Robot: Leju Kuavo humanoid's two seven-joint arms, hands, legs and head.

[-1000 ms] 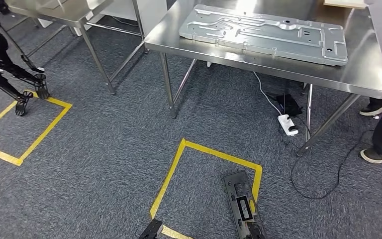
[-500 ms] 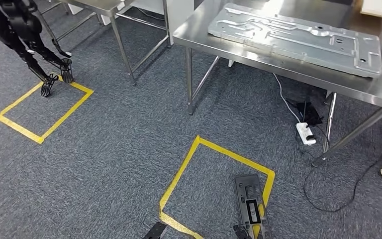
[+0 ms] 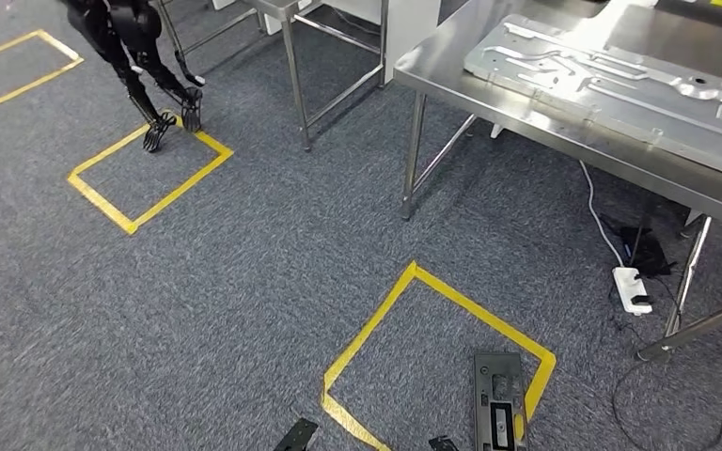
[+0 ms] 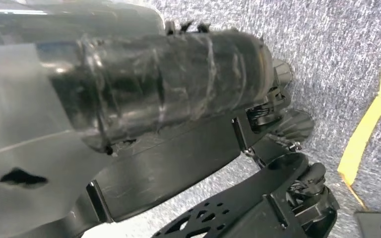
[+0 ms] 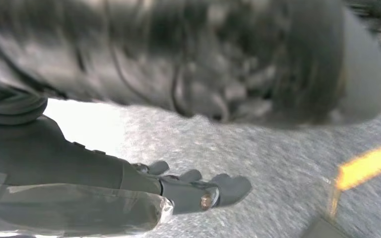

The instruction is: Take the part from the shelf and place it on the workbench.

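A large silver stamped metal plate (image 3: 620,89) lies flat on the steel workbench (image 3: 489,99) at the upper right of the head view. In the right wrist view my right hand (image 5: 193,191) hangs over grey carpet with its fingers stretched out and nothing in it. The left wrist view shows the pale cover of my left hand (image 4: 20,148) at the picture's edge, but its fingers are hidden, so their state is unclear.
A black humanoid robot (image 3: 127,38) stands at a yellow tape square (image 3: 150,169) at the upper left. Another yellow tape square (image 3: 414,282) marks the carpet just ahead. A second steel table (image 3: 296,66) stands behind. A white power strip (image 3: 632,289) and cables lie under the workbench.
The whole picture has shifted: the camera has turned left, so the workbench and plate now sit further right and the black robot has come further into view. A person's shoes have left the picture.
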